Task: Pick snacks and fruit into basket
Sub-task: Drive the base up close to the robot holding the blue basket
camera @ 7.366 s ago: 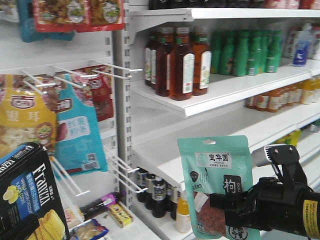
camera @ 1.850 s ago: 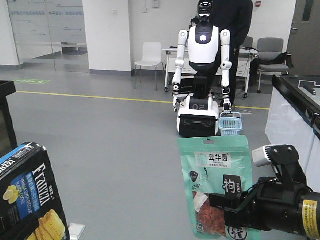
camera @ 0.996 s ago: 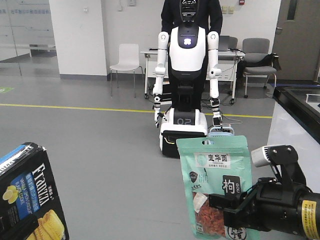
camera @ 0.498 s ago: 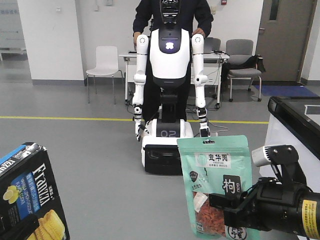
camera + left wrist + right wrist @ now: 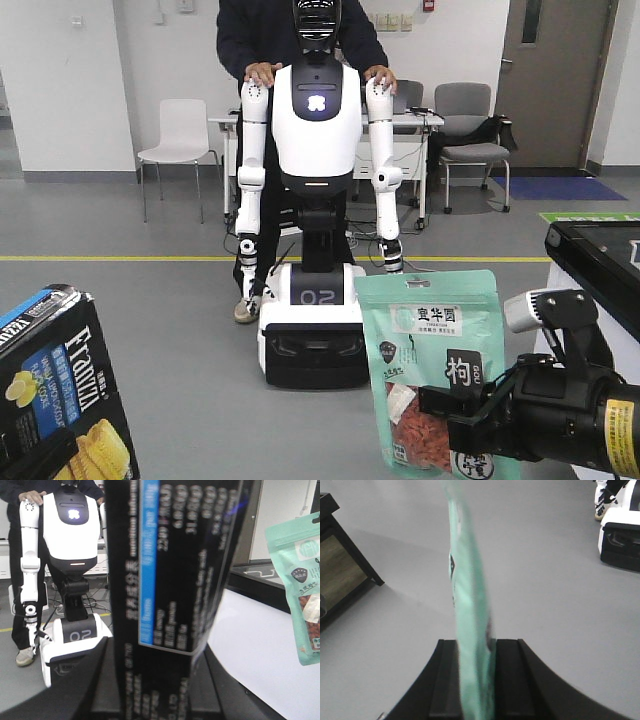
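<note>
Two snacks fill the bottom of my front view, each held aloft over grey floor point(image 5: 180, 350). At lower left, my left gripper point(image 5: 152, 695) is clamped on the black-and-blue box point(image 5: 60, 385). The left wrist view shows the box's dark side panel standing between both fingers. At lower right, my right gripper point(image 5: 462, 420) pinches the mint-green pouch point(image 5: 432, 350) by its lower part. The pouch stands upright with its red-berry window toward the camera. Edge-on in the right wrist view, it sits squeezed between the fingers. Box and pouch are well apart. Beyond the pouch, at the right edge, stands a dark-topped white counter point(image 5: 590, 250). At mid-frame a white humanoid point(image 5: 315, 130) on a wheeled base marked "02" faces me. A person point(image 5: 300, 30) in dark clothes stands behind it, hands on its shoulders. Farther back lie a yellow line point(image 5: 120, 258), a white chair point(image 5: 175, 150), a table point(image 5: 425, 118), a grey chair point(image 5: 465, 120) and a door point(image 5: 550, 80).
</note>
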